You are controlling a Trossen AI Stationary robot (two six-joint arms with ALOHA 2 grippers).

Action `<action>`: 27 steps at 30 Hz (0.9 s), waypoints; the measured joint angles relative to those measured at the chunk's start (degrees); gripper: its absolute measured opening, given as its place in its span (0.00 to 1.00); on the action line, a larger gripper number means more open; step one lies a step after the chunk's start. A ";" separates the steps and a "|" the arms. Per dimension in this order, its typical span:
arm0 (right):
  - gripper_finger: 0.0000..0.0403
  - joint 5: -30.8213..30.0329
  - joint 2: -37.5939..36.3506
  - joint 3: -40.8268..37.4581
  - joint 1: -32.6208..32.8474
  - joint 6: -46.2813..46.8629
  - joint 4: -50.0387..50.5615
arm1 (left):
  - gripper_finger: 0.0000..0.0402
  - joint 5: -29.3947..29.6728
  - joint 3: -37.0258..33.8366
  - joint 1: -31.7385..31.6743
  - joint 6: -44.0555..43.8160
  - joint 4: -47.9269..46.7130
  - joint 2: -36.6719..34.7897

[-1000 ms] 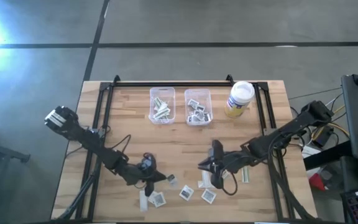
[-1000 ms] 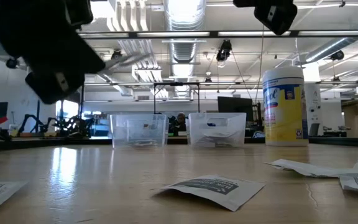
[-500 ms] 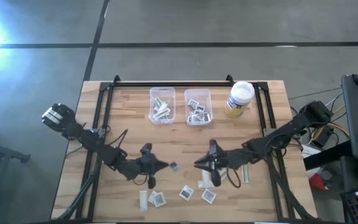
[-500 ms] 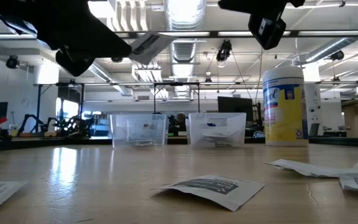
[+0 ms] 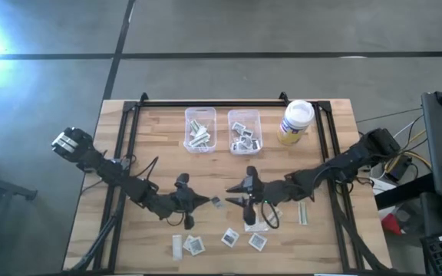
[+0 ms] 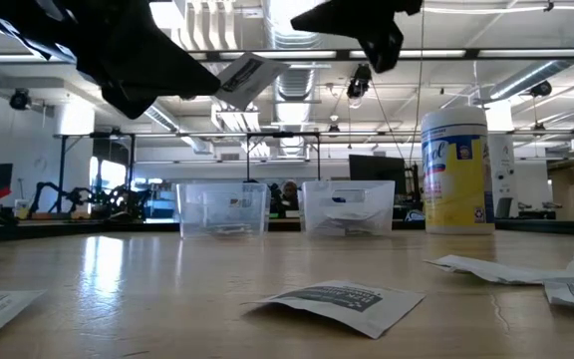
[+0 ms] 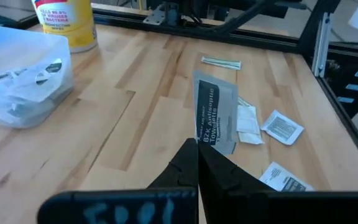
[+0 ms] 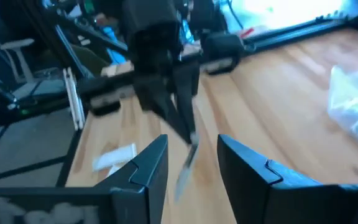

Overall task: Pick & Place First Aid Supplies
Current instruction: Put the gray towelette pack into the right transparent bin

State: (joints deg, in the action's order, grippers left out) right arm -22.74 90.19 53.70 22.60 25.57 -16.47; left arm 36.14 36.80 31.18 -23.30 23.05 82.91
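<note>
Looks like a mid-air handoff: left gripper (image 5: 206, 202) is clamped on a packet (image 5: 216, 202) above mid-table, right gripper (image 8: 191, 158) is spread facing it. Next imo: right closes on it w/o knocking it loose

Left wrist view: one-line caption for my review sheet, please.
Left gripper fingers shut on a grey printed antiseptic towelette packet, held above the wooden table with white packets scattered beyond.

Two clear bins (image 5: 200, 129) (image 5: 244, 131) sit side by side near the tabletop's (image 5: 159, 161) far edge. A white-lidded jar (image 5: 295, 121) stands just beside them, toward the far right corner.
</note>
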 joint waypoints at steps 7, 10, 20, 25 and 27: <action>0.32 0.02 0.00 2.92 -1.34 -4.89 4.51 | 0.00 1.61 -0.02 0.00 6.18 0.12 0.02; 0.32 0.02 0.00 2.68 -1.38 -9.89 4.61 | 0.00 3.33 -0.02 0.00 8.95 0.11 0.02; 0.38 -0.97 0.02 1.71 -1.89 -13.74 4.21 | 0.00 7.61 -0.04 -0.07 15.37 0.77 0.04; 0.39 -1.51 0.02 1.52 -2.36 -12.34 4.02 | 0.00 9.13 -0.07 -0.07 15.70 2.39 0.04; 0.38 -1.51 0.02 1.52 -2.57 -11.79 3.84 | 0.00 10.23 -0.07 -0.07 15.73 3.33 0.04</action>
State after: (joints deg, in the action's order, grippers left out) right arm -24.25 90.21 55.22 20.03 13.78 -12.62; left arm 46.37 36.73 31.11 -7.57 26.38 82.96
